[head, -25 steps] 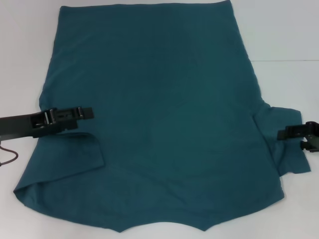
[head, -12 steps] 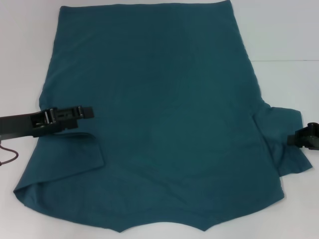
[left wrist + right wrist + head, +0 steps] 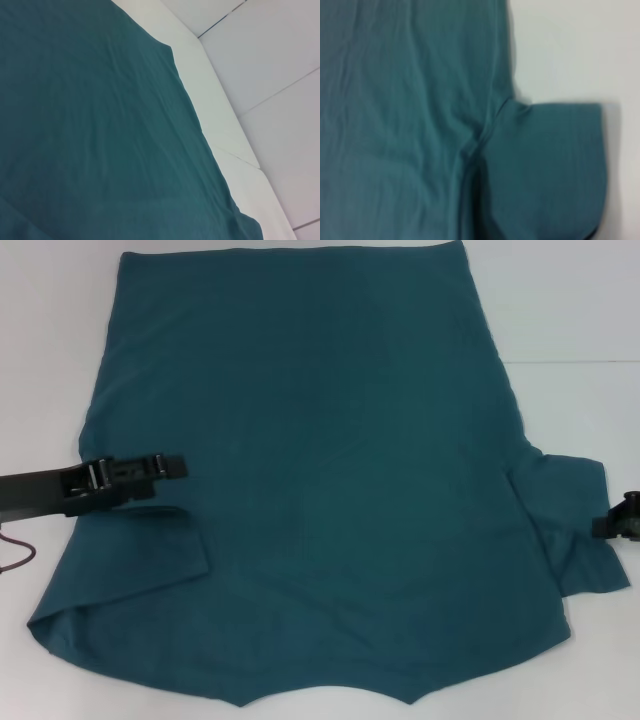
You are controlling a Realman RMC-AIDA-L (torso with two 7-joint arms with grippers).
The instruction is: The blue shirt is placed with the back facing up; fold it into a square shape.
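Head view: the blue shirt [image 3: 310, 480] lies spread flat on the white table [image 3: 570, 310], plain side up, and covers most of the work surface. Its straight hem runs along the far edge of the view; the shoulder and collar end lies nearest the robot. The sleeve on the robot's left side is folded inward and rests on top of the shirt body. The sleeve on the robot's right side extends outward onto the bare table.

The left gripper [image 3: 170, 467] reaches in from the left side and sits over the shirt's left edge, just above the folded sleeve. Its fingers are wide open, with no cloth visibly caught between them.

The right gripper [image 3: 622, 523] appears only at the right border of the view, beside the outer edge of the extended sleeve. The state of its jaws cannot be determined, but it touches the cloth.

Left wrist view: shirt fabric [image 3: 90, 130] fills most of the picture, with one long edge lying against the table surface.

Right wrist view: the extended sleeve [image 3: 550, 165] lies flat on the table, joined to the shirt body at a creased underarm seam.
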